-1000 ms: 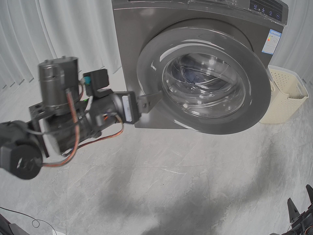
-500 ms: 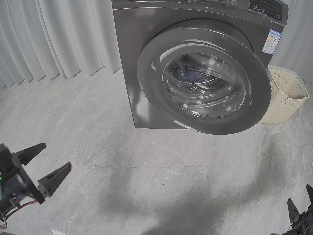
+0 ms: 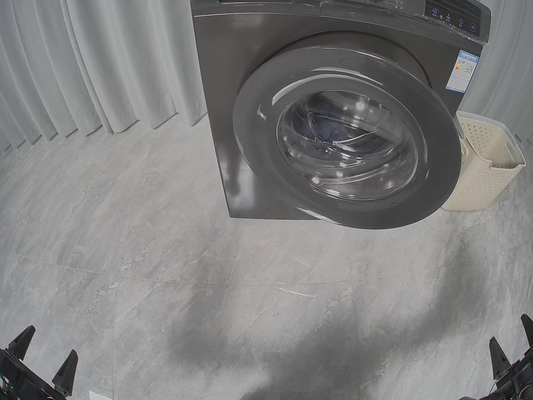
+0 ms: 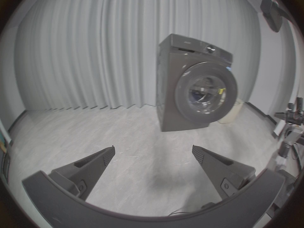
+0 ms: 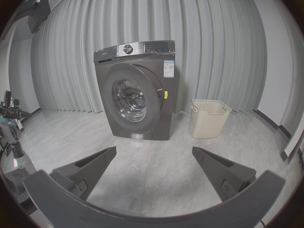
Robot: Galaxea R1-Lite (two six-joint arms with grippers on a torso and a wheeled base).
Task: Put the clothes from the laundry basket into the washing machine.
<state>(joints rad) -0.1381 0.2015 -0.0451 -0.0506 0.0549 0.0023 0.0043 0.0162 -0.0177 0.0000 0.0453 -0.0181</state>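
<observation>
Washing machine (image 3: 233, 84) stood with its door (image 3: 255, 140) partly open. Laundry basket (image 3: 488, 168) sat just beside it on the right, seemingly empty. Left gripper (image 3: 50, 341) and right gripper (image 3: 509, 331) hung low, well apart from it, both spread wide and holding nothing. Dark clothes (image 3: 330, 131) showed through the glass, inside the drum. Loading looked finished; the next move was probably to push the door shut.

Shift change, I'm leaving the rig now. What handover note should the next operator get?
Grippers: left gripper and right gripper are both open, empty, down low.
Things: grey front-loading washing machine, its round glass door ajar, not latched. Dark blue clothes show inside. Cream perforated plastic laundry basket stands beside it, nothing above its rim.
Done, apparently: loading.
Left: push door shut, confirm basket bottom.
</observation>
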